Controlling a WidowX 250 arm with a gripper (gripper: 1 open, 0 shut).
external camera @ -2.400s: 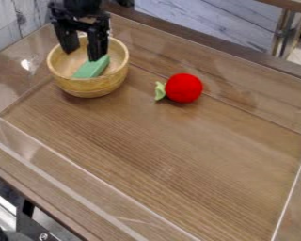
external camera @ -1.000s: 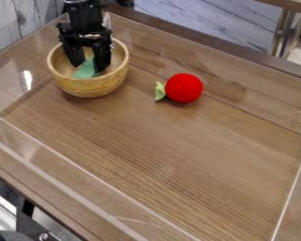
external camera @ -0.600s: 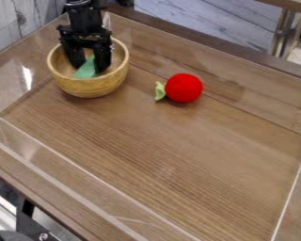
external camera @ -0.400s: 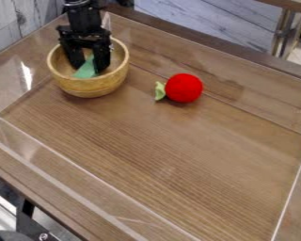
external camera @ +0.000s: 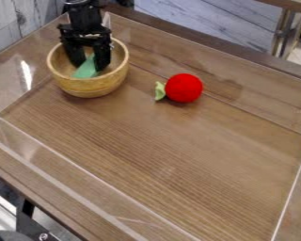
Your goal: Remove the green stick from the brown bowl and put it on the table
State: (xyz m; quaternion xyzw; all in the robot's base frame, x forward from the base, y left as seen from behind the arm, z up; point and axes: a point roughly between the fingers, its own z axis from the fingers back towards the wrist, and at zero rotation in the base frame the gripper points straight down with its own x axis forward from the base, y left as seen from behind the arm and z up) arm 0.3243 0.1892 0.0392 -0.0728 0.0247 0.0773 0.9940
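The brown bowl [external camera: 87,83] stands at the far left of the table [external camera: 166,151]. Inside it the green stick [external camera: 86,69] leans against the back wall, only partly showing between the black fingers. My gripper [external camera: 86,58] hangs straight down into the bowl, open, with one finger on each side of the stick. Whether the fingers touch the stick cannot be told.
A red ball [external camera: 182,88] with a small green leaf lies to the right of the bowl. Low transparent walls run along the table's edges. A grey plank wall and a metal table leg [external camera: 285,38] stand behind.
Since the earliest frame the gripper has come down into the bowl around the stick. Over the last second nothing has visibly moved.
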